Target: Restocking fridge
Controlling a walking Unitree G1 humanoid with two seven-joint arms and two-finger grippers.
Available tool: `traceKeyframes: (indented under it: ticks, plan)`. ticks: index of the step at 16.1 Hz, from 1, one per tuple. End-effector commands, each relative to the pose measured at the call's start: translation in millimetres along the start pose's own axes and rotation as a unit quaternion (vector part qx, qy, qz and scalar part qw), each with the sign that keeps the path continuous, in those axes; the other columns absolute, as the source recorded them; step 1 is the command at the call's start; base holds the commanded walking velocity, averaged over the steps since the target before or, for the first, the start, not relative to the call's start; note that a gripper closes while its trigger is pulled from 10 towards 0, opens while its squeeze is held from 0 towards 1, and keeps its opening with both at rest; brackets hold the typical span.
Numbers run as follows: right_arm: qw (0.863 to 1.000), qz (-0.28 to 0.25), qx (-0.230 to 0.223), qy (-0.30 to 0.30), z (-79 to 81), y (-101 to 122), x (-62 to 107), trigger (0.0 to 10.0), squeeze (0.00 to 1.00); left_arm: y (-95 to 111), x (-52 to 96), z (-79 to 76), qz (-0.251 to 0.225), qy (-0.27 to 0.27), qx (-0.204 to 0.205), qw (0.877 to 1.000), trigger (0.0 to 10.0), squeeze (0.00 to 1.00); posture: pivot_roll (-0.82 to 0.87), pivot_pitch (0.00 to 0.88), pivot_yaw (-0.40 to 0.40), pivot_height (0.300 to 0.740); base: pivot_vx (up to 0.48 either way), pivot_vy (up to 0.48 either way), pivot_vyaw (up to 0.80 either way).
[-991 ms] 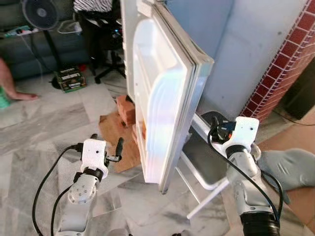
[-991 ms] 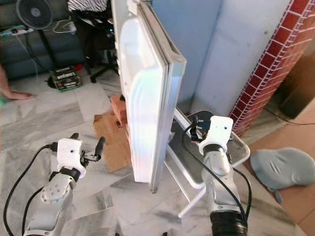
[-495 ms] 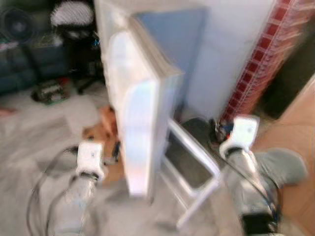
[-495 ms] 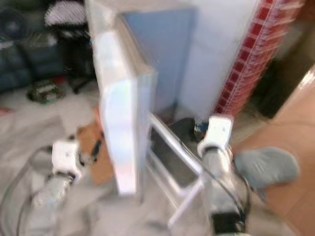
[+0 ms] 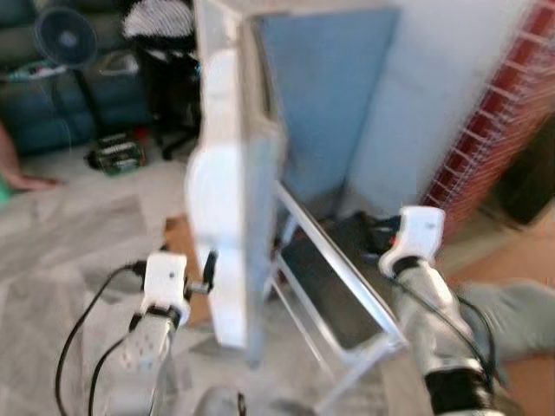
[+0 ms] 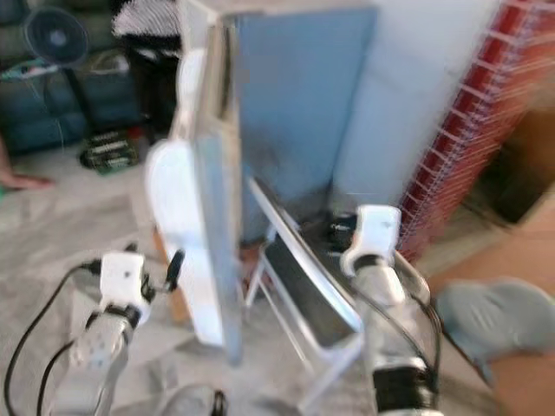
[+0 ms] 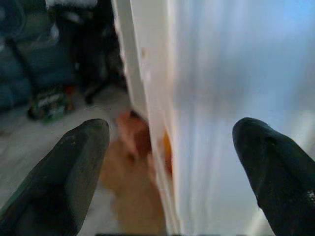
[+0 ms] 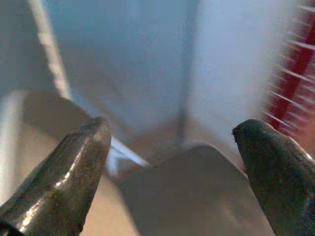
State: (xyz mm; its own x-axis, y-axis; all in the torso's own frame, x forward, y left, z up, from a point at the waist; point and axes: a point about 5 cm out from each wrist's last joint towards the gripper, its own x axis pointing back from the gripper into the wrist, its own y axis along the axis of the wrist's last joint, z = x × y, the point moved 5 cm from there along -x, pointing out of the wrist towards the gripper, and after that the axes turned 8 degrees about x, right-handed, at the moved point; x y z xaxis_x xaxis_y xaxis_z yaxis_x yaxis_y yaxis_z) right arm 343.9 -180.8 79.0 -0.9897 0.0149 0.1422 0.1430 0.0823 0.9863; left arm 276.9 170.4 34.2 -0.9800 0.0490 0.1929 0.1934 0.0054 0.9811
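The white fridge door (image 5: pixel 227 199) is seen edge-on, swung open and standing between the two arms, with its moulded inner liner facing the robot's left. The left gripper (image 7: pixel 170 162) is held just beside that liner, fingers spread wide with nothing between them. The right gripper (image 8: pixel 172 162) is raised on the other side of the door, above the dark seat of a white-framed folding chair (image 5: pixel 334 286), fingers likewise parted and empty. A blue-grey wall panel (image 5: pixel 325 104) is seen behind the door, a red brick pillar (image 5: pixel 490 139) to the right. A grey marble-tiled floor (image 5: pixel 78 234) is underfoot. Head views are motion-blurred.
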Motion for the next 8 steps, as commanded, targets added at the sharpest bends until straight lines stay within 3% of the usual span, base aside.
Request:
traceKeyframes:
  ticks: [1,3,4,5,6,8]
  plan:
    - [0.999,-0.015,-0.002,0.030,12.4,14.0,-11.2,10.0,0.00,-12.2,8.4,21.9,0.033,0.052,-0.008,0.998,10.0,0.00,0.13,0.030,-0.037,0.740,0.000,0.000,0.00]
    - [0.999,-0.021,0.008,0.048,22.0,22.4,-22.4,10.0,0.00,-30.3,22.0,40.8,0.076,0.100,0.007,0.992,10.0,0.00,0.15,0.033,-0.046,0.740,0.000,0.000,0.00]
    - [0.998,-0.025,0.007,0.055,27.9,27.6,-27.5,10.0,0.00,-33.5,26.2,42.6,0.082,0.102,0.019,0.991,10.0,0.00,0.16,0.034,-0.052,0.740,0.000,0.000,0.00]
    - [0.997,-0.034,0.014,0.071,41.3,37.7,-34.9,10.0,0.00,-40.1,32.1,41.0,0.100,0.095,0.018,0.990,10.0,0.00,0.17,0.035,-0.058,0.740,0.000,0.000,0.00]
    - [0.996,-0.036,-0.006,0.082,58.1,48.0,-42.5,10.0,0.00,-45.8,35.5,38.0,0.114,0.091,0.025,0.989,10.0,0.00,0.17,0.034,-0.063,0.740,0.000,0.000,0.00]
    - [0.990,-0.053,0.001,0.132,104.7,71.1,-47.2,10.0,0.00,-48.6,33.7,34.3,0.130,0.088,0.022,0.987,10.0,0.00,0.18,0.028,-0.073,0.740,0.000,0.000,0.00]
